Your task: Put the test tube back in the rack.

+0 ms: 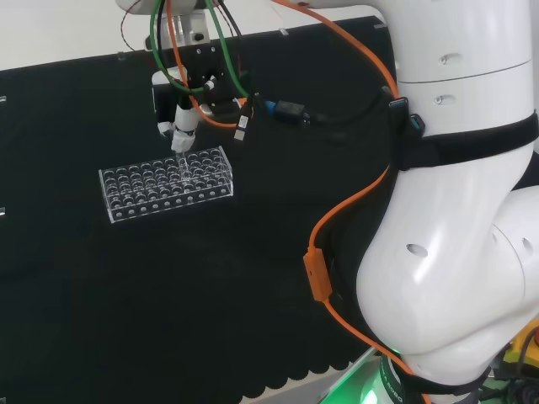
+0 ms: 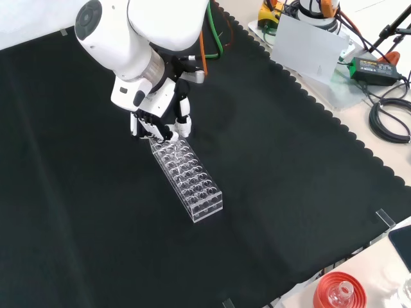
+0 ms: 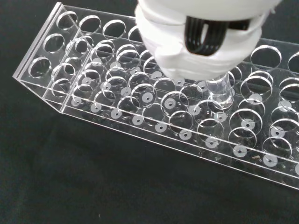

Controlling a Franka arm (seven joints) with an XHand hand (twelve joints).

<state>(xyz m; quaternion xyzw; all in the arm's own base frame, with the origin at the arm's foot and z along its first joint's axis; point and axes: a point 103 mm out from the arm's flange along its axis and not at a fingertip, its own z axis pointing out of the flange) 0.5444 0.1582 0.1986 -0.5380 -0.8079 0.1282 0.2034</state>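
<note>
Head view: the black and white hand (image 1: pixel 183 124) is hovering over the far edge of the clear plastic multi-hole rack (image 1: pixel 166 183), toward its right end, fingers pointing down. It's pinching the clear glass test tube (image 1: pixel 184 165) near its top, so the tube is hanging vertical with its lower end at the rack's top plate. Vertical carry makes sense: the tube has to line up with a hole axis to drop in.

Front view: hand (image 2: pixel 157 126) is sitting at the rack's (image 2: pixel 191 182) far end, fingers curling in around something between them; the tube itself is too faint to make out here.

Wrist view: a fingertip (image 3: pixel 205 42) is covering the tube's (image 3: pixel 219 91) upper part; its lower end is entering a hole in the rack (image 3: pixel 42 81), roughly mid-row. I'd judge insertion is just starting, tube not seated yet.
</note>
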